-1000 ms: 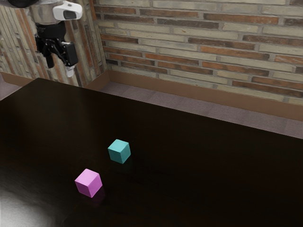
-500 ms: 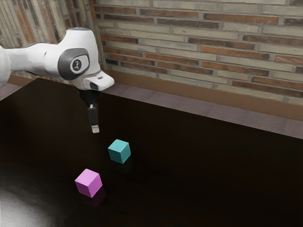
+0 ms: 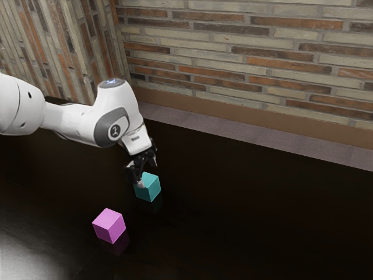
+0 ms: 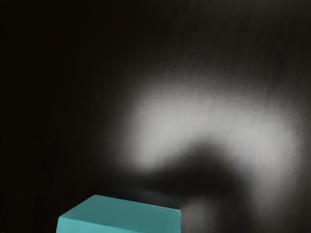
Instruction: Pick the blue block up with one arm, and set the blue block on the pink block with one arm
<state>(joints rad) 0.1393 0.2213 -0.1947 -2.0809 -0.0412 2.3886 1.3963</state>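
The blue block [image 3: 149,188] is a small teal cube on the dark table [image 3: 262,221], near the middle of the exterior view. My gripper [image 3: 141,174] hangs right at the block's upper left edge, fingers pointing down and standing open, not closed around it. In the wrist view the blue block [image 4: 121,216] lies just under my hand. The pink block [image 3: 109,225] sits on the table a short way toward the front and the exterior view's left of the blue one, apart from it.
A brick wall [image 3: 250,52] runs behind the table and along the exterior view's left. The table's far edge [image 3: 245,143] lies well beyond the blocks. My white arm [image 3: 70,122] stretches in from the exterior view's left, above the tabletop.
My arm has swung down from high at the upper left and lowered the gripper to the blue block's top. Neither block has moved.
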